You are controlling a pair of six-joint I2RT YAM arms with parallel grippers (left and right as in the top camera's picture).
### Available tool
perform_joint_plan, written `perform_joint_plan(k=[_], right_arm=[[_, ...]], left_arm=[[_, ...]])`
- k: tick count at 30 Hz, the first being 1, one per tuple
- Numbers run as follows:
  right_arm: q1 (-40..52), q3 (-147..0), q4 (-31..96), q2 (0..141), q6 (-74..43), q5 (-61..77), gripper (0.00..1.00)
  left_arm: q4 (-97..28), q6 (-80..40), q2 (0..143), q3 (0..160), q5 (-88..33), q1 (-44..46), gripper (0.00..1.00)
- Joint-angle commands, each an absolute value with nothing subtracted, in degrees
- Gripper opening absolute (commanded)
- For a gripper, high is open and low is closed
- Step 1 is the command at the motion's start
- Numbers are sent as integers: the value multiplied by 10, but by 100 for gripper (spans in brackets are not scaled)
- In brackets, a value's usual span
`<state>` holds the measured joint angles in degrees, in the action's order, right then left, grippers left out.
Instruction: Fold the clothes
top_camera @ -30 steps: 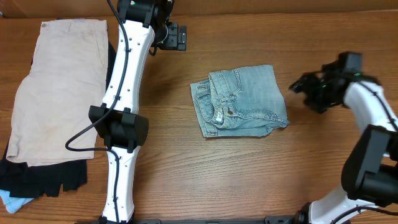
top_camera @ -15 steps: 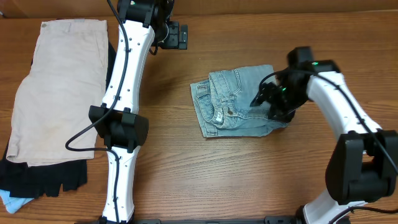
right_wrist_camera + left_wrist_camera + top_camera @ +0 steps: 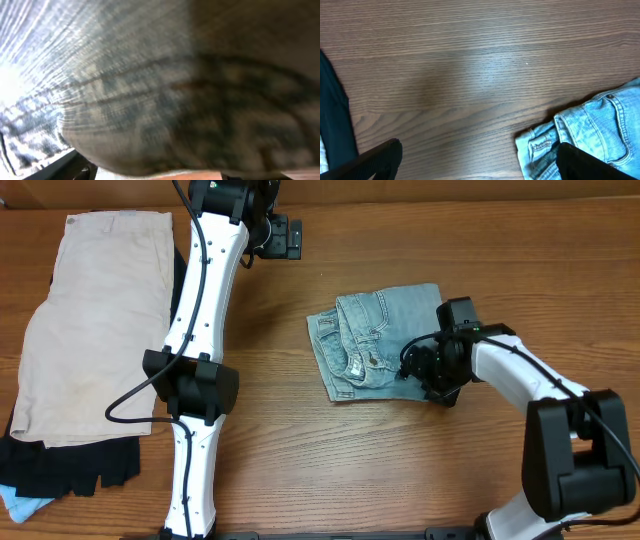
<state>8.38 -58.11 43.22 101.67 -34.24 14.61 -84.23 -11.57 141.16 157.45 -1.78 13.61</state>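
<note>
**Table stock: 1 folded denim bundle, 2 claws, 1 side pile**

1. Denim shorts (image 3: 385, 340): 1 pair, faded light blue. They lay folded into a rough square near the middle of the table (image 3: 400, 470). A waistband button showed on the left half of the bundle in the overhead view.

2. Right claw (image 3: 418, 370): you had it at the lower right edge of the bundle, low over the denim. From overhead its black head hid the fingers. Its wrist camera was filled with blurred denim at very close range. You could not tell from either view whether the fingers stood apart or pinched the cloth.

3. Left claw (image 3: 285, 238): you had it at the far side of the table, beyond the denim and to its left, well apart from it. Its 2 fingers were spread wide with nothing between them and bare wood beneath. 1 corner of the denim showed at the lower right of its wrist view.

4. Cream shorts (image 3: 95, 320): 1 pair, laid flat at the left end of the table, left of your left arm.

5. Black garments (image 3: 80, 465): these lay under the cream shorts and showed past their near end. 1 pale blue scrap (image 3: 20, 500) poked out at the near left corner.
</note>
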Motion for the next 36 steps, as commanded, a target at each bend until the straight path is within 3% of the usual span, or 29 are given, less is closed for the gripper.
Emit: perform_joint_plan(k=[1,4,8,15,19,24,36], right_arm=[[58,-556,402,1028,-405,-83,85],[26,-556,362,1028,-408,-134,88],[-42,-562,287,1028,-403,-132,98],[-162,-673,365,1027,-342,234,100],[-164,-688,422,1027,-353,303,100],[-141,-670,468,1028,-393,262,100],[-51,-573,405,1028,-440,216,100]], left_arm=[[-842,-107,1422,1586,-26,134,100],[-842,-107,1422,1586,-26,134,100],[-842,-107,1422,1586,-26,134,100],[-846,-107,1422,1586,-27,134,100],[-846,-107,1422,1586,-31,135,100],[-846,-107,1422,1586,-33,135,100],[-849,-107,1422,1586,-33,135,100]])
